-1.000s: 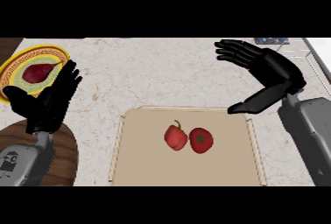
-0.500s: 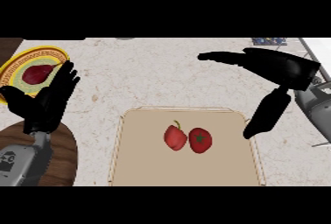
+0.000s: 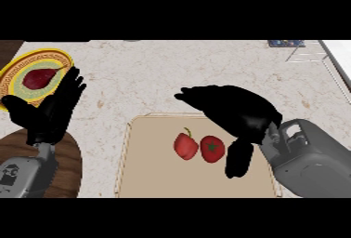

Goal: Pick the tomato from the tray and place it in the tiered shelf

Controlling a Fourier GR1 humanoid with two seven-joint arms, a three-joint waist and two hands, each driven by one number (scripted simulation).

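Here, in the head view, your right hand (image 3: 237,116) hangs over the far right part of the tray (image 3: 154,179), fingers spread and relaxed, holding nothing, thumb pointing down toward the tray's floor. The tomato (image 3: 211,148) lies in the tray's middle, just left of that thumb and below the palm, so the hand needs only to settle down and a little leftward to close round it. It looks nearly round, stem side up, with no long axis to line up on.

Mind the red pepper (image 3: 185,145): it sits touching or all but touching the tomato's left side, so fingers coming down on that side could nudge it or catch it instead. The tray's rim on the right is close to your wrist.

Your left hand (image 3: 48,114) rests open near the left edge, fingers up, well apart from the tomato; the right is plainly nearer. Behind it a yellow plate (image 3: 58,58) carries a dark red fruit. The tiered shelf (image 3: 312,52) shows only partly at the far right corner.
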